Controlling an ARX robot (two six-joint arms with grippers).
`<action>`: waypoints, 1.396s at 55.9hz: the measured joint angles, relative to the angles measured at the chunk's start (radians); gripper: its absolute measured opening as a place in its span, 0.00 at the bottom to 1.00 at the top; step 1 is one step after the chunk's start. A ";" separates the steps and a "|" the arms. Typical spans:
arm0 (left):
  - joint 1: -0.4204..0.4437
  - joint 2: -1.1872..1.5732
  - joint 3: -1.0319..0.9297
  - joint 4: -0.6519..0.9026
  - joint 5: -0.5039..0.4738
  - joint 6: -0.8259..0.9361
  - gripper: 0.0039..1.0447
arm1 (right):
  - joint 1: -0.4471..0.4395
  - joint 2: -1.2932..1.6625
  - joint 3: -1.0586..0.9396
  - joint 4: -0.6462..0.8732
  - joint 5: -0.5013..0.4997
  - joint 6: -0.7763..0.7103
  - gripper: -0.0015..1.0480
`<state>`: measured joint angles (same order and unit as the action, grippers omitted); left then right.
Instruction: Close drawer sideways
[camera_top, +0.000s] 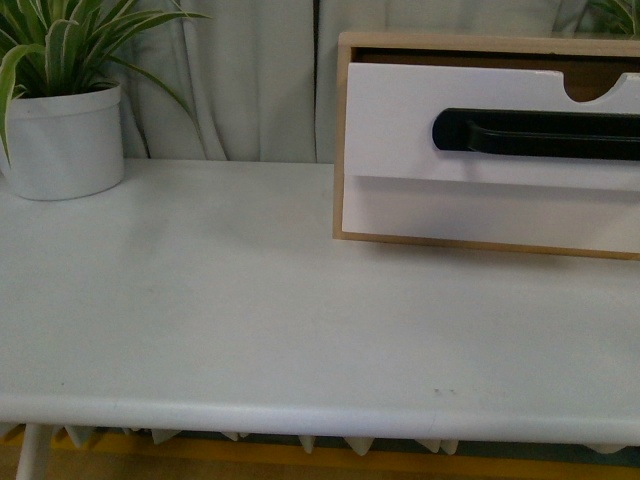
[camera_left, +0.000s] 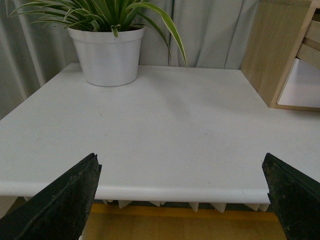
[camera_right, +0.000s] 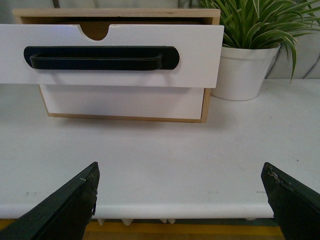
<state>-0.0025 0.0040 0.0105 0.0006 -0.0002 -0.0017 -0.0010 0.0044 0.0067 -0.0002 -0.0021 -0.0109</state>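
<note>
The drawer (camera_top: 400, 130) is the upper white front of a small light-wood cabinet (camera_top: 341, 140) at the back right of the white table. It carries a long black bar handle (camera_top: 540, 135) and a half-round notch (camera_top: 600, 88) in its top edge, and it stands pulled out past the front below it. The right wrist view shows the same drawer (camera_right: 200, 55) with its handle (camera_right: 100, 57). My right gripper (camera_right: 180, 192) hangs open over the table's front edge, well short of the drawer. My left gripper (camera_left: 181, 187) is open too, with nothing between its fingers. Neither arm shows in the front view.
A white pot with a striped green plant (camera_top: 62, 140) stands at the table's back left. A lower white drawer front (camera_top: 480, 215) without a handle sits flush in the cabinet. A second potted plant (camera_right: 245, 70) stands beside the cabinet. Curtains hang behind. The table's front edge (camera_top: 300, 420) is rounded.
</note>
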 joint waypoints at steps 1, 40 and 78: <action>0.000 0.000 0.000 0.000 0.000 0.000 0.94 | 0.000 0.000 0.000 0.000 0.000 0.000 0.91; 0.000 0.000 0.000 0.000 0.000 0.000 0.94 | 0.000 0.000 0.000 0.000 0.000 0.000 0.91; -0.195 0.555 0.085 0.523 -0.312 0.620 0.94 | -0.147 0.476 0.283 0.009 -0.156 -0.167 0.91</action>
<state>-0.1970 0.5594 0.0959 0.5232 -0.3119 0.6186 -0.1478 0.4801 0.2897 0.0090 -0.1585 -0.1783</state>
